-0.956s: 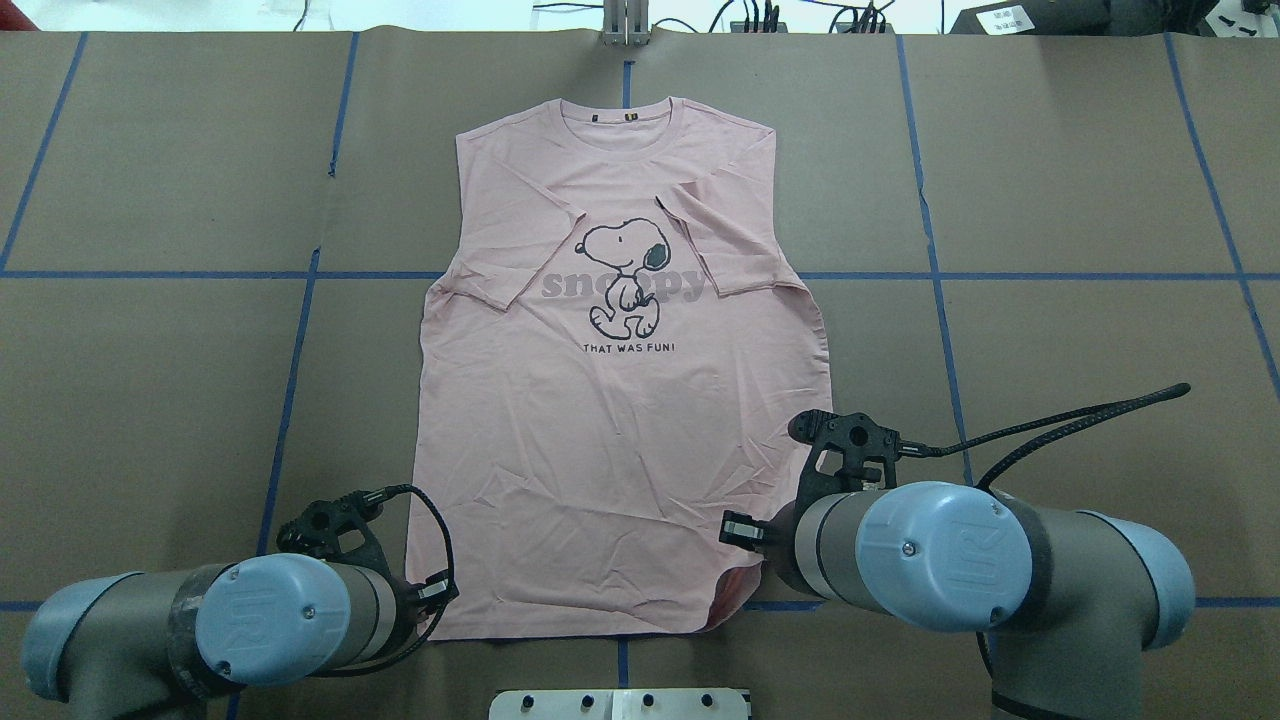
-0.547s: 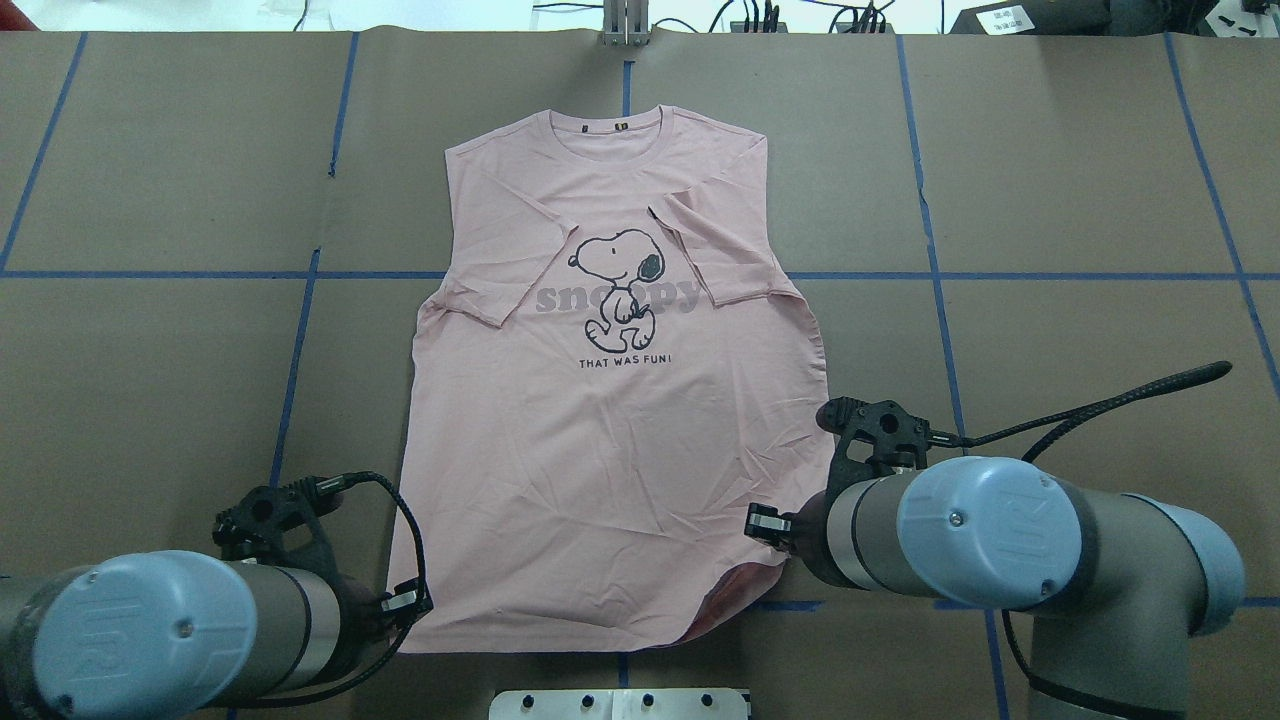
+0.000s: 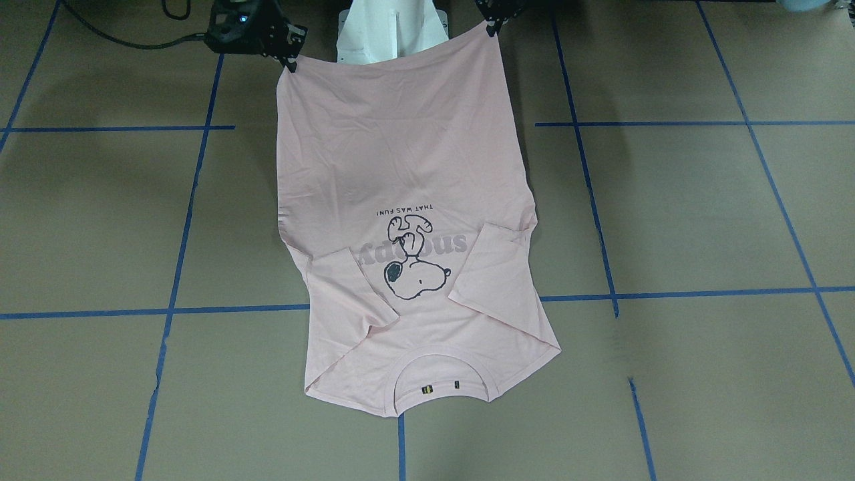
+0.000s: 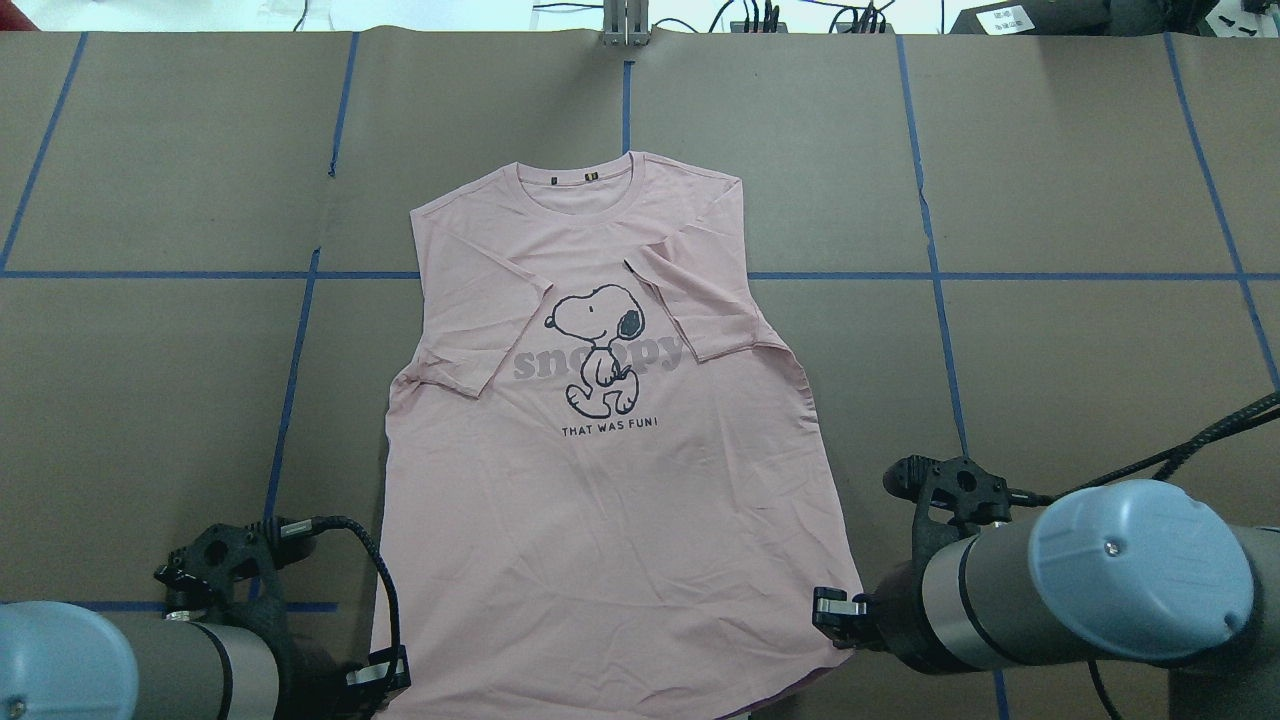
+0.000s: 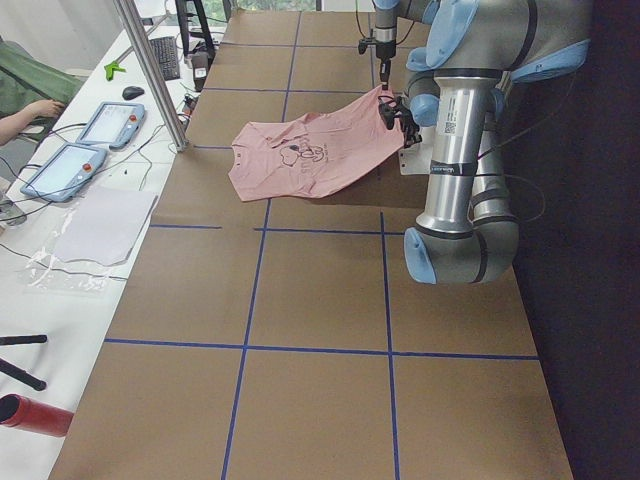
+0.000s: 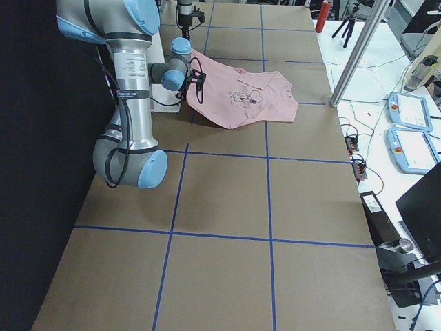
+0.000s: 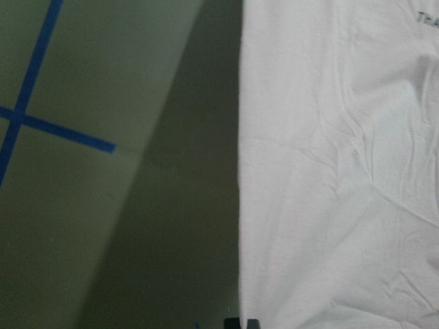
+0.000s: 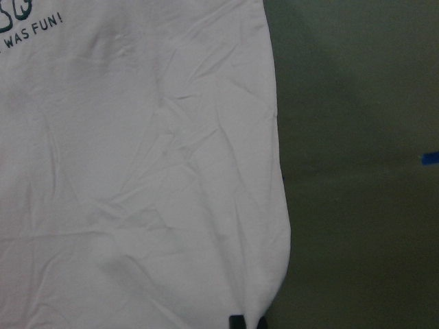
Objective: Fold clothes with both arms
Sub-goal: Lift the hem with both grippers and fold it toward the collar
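The black two-finger left gripper [image 3: 495, 25] is clamped on one hem corner of the pale pink short-sleeved T-shirt [image 4: 600, 540], and the black right gripper [image 3: 288, 60] on the other. The hem is held raised, while the ribbed collar [image 3: 437, 350] end is laid on the brown paper-covered table [image 4: 1080, 180], which is marked with blue tape lines [image 4: 1000, 276]. Both sleeves are folded inward over the chest. The soft, lightly creased fabric is printed with a dark dog outline [image 4: 597, 345], grey "snoopy" lettering and "THAT WAS FUN!"; the collar tags cannot be read.
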`<state>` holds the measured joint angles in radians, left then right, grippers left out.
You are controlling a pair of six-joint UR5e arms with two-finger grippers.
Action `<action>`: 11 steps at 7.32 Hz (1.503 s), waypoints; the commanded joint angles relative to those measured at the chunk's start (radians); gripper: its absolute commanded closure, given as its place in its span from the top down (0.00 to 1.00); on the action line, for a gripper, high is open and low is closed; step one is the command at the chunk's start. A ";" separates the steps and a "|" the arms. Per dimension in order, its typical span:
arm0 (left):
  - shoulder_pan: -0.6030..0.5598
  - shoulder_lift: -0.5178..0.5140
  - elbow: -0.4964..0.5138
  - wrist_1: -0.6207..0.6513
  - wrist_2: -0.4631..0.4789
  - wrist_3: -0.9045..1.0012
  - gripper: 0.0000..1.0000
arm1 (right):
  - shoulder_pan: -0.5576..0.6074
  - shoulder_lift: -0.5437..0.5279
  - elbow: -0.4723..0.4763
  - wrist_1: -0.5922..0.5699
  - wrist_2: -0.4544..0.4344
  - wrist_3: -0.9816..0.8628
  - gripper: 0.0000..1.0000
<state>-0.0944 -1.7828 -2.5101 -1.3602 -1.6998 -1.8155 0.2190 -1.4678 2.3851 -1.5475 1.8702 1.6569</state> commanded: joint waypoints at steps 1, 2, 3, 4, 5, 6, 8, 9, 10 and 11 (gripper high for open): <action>-0.004 -0.001 -0.047 0.041 -0.012 0.031 0.00 | -0.032 -0.020 0.036 -0.011 0.006 0.001 0.00; -0.014 -0.007 -0.044 0.039 -0.012 0.071 0.00 | 0.035 0.013 -0.013 -0.006 0.004 -0.023 0.00; -0.083 -0.009 -0.027 0.038 -0.012 0.121 0.00 | 0.134 0.130 -0.096 -0.011 0.018 -0.122 0.00; -0.181 -0.024 -0.004 0.036 -0.024 0.228 0.00 | 0.207 0.198 -0.175 -0.009 0.015 -0.206 0.00; -0.274 -0.029 0.048 0.030 -0.058 0.292 0.00 | 0.286 0.251 -0.251 0.004 0.011 -0.303 0.00; -0.348 -0.083 0.145 0.015 -0.061 0.351 0.00 | 0.362 0.294 -0.318 0.023 0.007 -0.392 0.00; -0.471 -0.168 0.351 -0.057 -0.061 0.430 0.00 | 0.456 0.334 -0.488 0.192 0.011 -0.443 0.00; -0.551 -0.171 0.472 -0.192 -0.067 0.468 0.00 | 0.473 0.402 -0.643 0.318 0.010 -0.444 0.00; -0.615 -0.171 0.582 -0.311 -0.120 0.510 0.00 | 0.486 0.464 -0.761 0.389 0.012 -0.445 0.00; -0.634 -0.173 0.691 -0.429 -0.123 0.518 0.00 | 0.509 0.524 -0.867 0.429 0.012 -0.445 0.00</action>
<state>-0.6801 -1.9524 -1.9587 -1.6409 -1.8026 -1.3243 0.7014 -1.0207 1.6638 -1.1939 1.8817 1.2138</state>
